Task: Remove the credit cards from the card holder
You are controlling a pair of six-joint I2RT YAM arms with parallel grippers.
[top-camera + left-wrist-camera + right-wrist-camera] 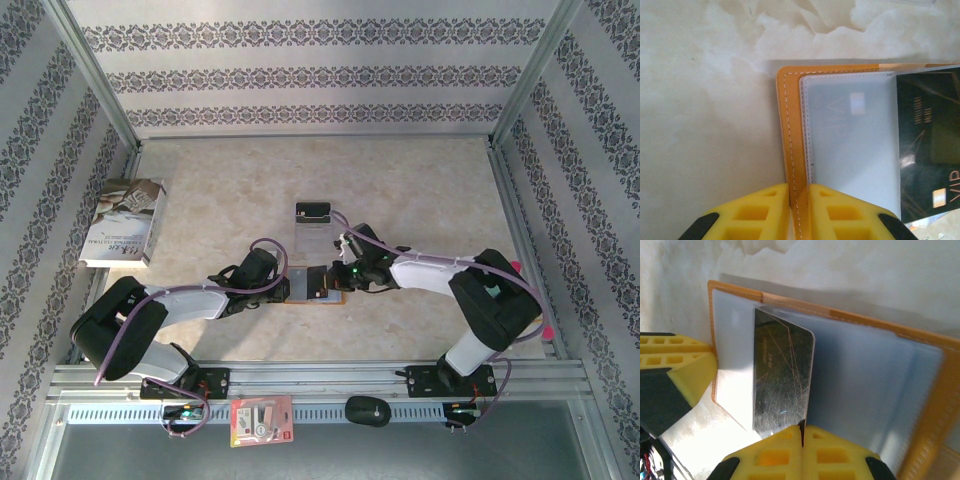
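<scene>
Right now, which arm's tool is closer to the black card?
Right. The right tool pinches a corner of the black card; the left tool clamps the orange edge of the card holder, apart from that card.

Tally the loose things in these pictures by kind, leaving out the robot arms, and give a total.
Credit cards: 3 (one half out, one pocketed, one on the clear stand)
Card holder: 1
Clear stand: 1
Book: 1
Red-and-white packet: 1
Black oval object: 1
Pink-ended object: 1
Total: 9
</scene>
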